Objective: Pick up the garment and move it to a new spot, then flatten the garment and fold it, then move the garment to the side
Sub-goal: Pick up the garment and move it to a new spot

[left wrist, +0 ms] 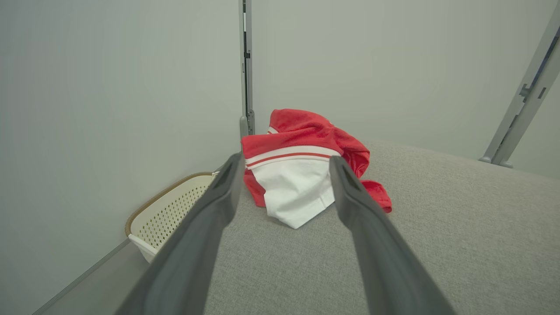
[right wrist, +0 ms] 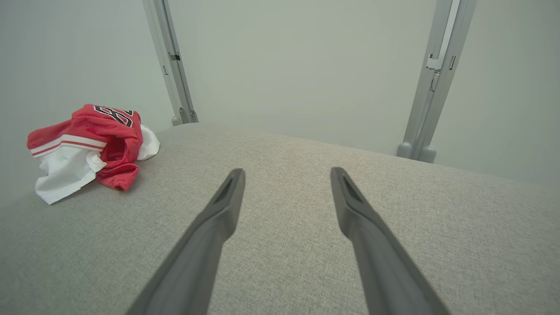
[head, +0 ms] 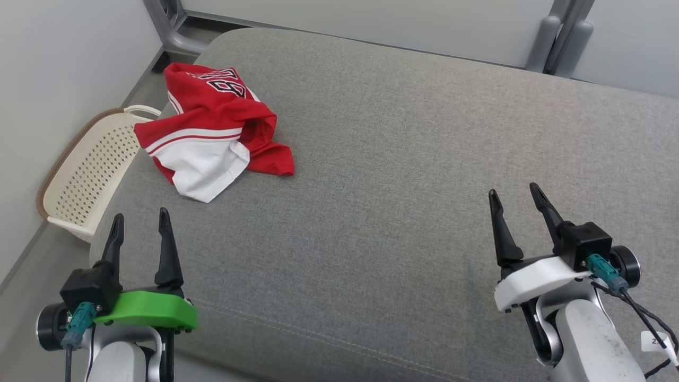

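One crumpled red garment [head: 212, 124] bears partly hidden black numerals [head: 227, 83].

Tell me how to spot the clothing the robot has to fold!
Start at the big grey cushion in front of the robot. Look to its far left corner, beside the cream basket. The garment is the crumpled heap there, bright red with white stripes and a white panel, unlike the plain grey around it.

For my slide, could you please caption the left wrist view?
Open left gripper facing red-and-white jersey on grey fabric cushion, cream perforated basket alongside.
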Tool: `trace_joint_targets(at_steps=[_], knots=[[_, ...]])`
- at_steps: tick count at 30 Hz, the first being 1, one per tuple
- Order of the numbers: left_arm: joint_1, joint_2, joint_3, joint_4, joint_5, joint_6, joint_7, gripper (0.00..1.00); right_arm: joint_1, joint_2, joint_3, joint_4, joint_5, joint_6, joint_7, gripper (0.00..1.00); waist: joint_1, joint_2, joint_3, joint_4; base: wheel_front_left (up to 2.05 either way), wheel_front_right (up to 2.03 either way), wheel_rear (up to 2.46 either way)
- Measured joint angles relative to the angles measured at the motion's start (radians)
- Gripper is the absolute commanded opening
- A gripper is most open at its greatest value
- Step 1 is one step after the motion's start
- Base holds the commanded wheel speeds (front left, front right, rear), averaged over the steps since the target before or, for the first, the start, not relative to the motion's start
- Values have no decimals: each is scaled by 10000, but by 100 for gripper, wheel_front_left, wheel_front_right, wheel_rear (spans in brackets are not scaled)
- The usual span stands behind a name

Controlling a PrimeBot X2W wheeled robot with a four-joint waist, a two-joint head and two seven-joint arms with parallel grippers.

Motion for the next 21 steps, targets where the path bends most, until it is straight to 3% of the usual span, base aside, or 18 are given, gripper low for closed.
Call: trace_joint_targets(at_steps=[8,16,21], knots=[[-1092,59,123,150,-420,-332,326,100,-216,-90,-8,-6,-10,2,0,100,0,0,254,5,0,0,0],[-3688,1091,-311,1563,-1243,-748,3484,100,-547,-159,90,-111,-84,2,4,100,0,0,677,-187,0,0,0],[-4921,1457,-665,3325,-1948,-857,4592,100,-758,-132,234,-163,-98,2,6,100,0,0,1037,-520,0,0,0]])
